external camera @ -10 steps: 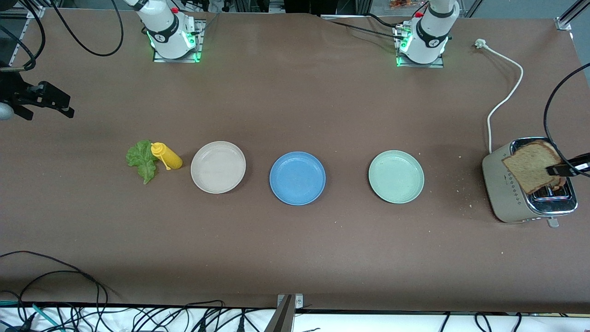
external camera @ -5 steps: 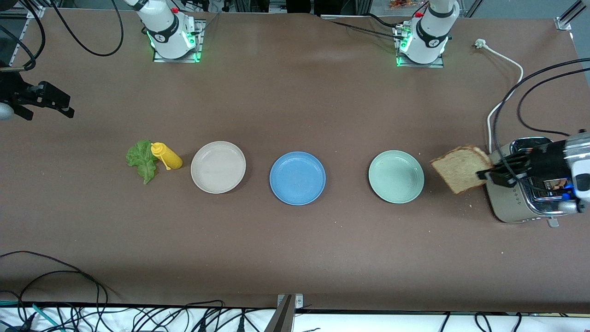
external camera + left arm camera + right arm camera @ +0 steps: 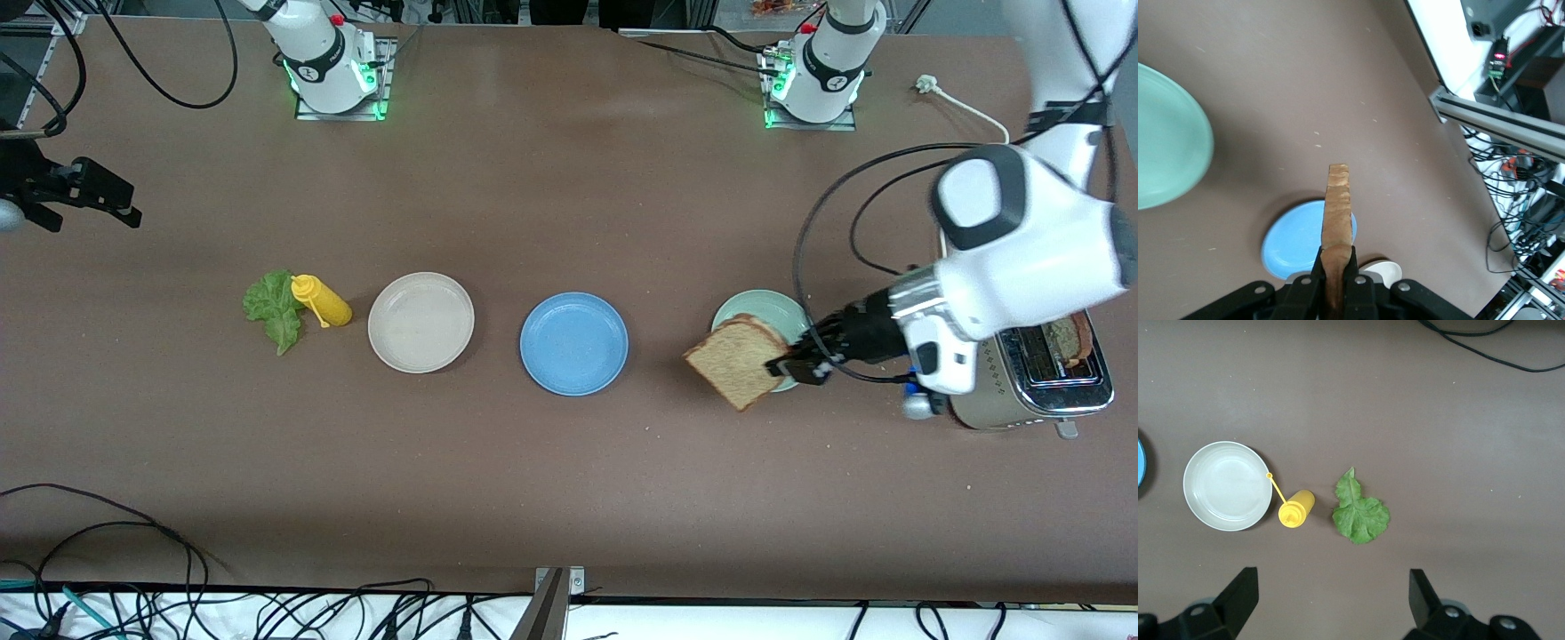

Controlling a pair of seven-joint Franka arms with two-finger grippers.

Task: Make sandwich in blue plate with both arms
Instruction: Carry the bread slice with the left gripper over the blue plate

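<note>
My left gripper [image 3: 794,364] is shut on a brown bread slice [image 3: 734,363] and holds it edge-up over the rim of the mint-green plate [image 3: 763,311] that is toward the blue plate [image 3: 574,343]. In the left wrist view the slice [image 3: 1337,213] stands between the shut fingers of the left gripper [image 3: 1335,259], with the blue plate [image 3: 1293,241] below it. A second slice [image 3: 1069,335] sits in the toaster [image 3: 1022,404]. The lettuce leaf [image 3: 271,311] lies at the right arm's end. My right gripper [image 3: 105,197] waits open and empty high over that end; its wrist view shows the lettuce ahead of the open fingers.
A beige plate [image 3: 420,322] lies between the blue plate and a yellow squeeze bottle [image 3: 322,301] beside the lettuce. The toaster's white cord [image 3: 973,191] runs toward the robots' bases. Crumbs lie near the toaster. Cables hang along the table's near edge.
My left gripper has carried the bread slice from above the toaster to over the mint-green plate, toward the blue plate. The right arm has not moved.
</note>
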